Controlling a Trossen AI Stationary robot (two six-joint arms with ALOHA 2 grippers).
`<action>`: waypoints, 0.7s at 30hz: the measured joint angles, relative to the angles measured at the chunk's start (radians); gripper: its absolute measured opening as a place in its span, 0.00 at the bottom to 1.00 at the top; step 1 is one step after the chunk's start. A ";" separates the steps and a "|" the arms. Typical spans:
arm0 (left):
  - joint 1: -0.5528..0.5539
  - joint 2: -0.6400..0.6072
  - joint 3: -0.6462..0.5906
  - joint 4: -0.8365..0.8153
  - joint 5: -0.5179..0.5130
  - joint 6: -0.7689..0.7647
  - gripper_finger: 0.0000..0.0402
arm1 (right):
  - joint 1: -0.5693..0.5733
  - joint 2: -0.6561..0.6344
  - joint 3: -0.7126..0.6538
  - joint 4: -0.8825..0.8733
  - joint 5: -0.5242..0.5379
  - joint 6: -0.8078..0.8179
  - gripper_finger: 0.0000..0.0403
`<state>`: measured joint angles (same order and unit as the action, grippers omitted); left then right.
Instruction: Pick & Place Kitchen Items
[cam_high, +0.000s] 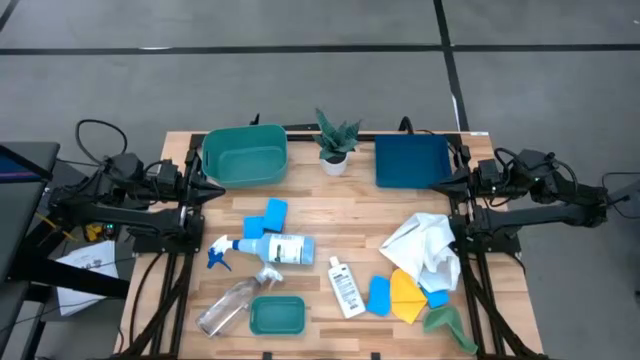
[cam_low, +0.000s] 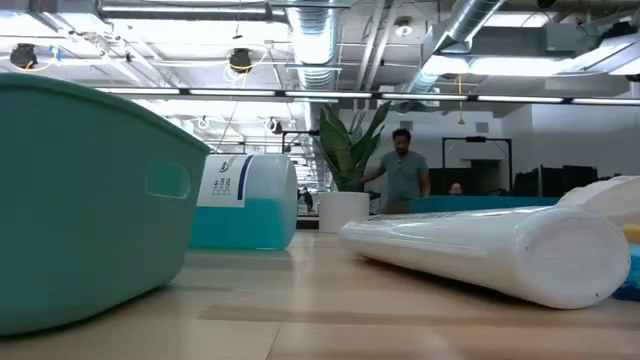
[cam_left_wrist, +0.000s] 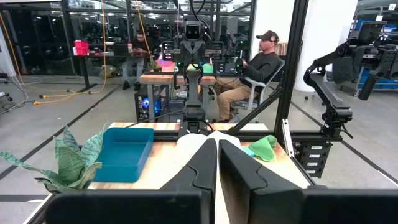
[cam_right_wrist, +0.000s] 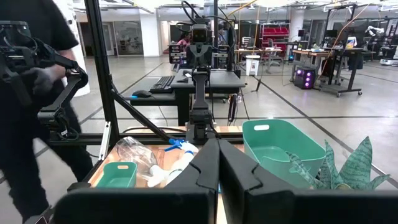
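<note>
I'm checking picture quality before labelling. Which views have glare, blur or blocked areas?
Low view: bright ceiling lights glare, and the near green tub looms soft and oversized. Wrist views: dark fingers fill the bottom. High view: evenly lit and unobstructed.

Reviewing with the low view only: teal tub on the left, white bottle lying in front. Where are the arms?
Observer: Parked at the table's two sides; left end effector and right end effector are both shut.
Operator: What's beyond that small white bottle?
Observer: A blue sponge and a yellow cloth, on the right arm's side.
Operator: Anything in the tub?
Observer: The small green tub looks empty from above.
</note>
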<state>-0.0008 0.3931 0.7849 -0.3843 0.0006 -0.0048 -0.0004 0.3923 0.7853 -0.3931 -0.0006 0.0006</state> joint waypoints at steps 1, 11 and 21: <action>0.000 0.000 0.000 0.000 0.000 0.000 0.03 | 0.000 0.000 0.000 0.000 0.000 0.000 0.00; 0.000 0.000 0.000 0.004 0.000 0.000 0.03 | 0.000 0.000 0.000 0.000 0.000 0.000 0.00; 0.000 0.036 0.001 0.219 -0.065 -0.213 0.03 | 0.000 0.000 0.000 0.000 0.000 0.000 0.00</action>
<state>-0.0010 0.4294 0.7864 -0.1656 -0.0640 -0.2176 -0.0006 0.3920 0.7853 -0.3934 -0.0006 0.0006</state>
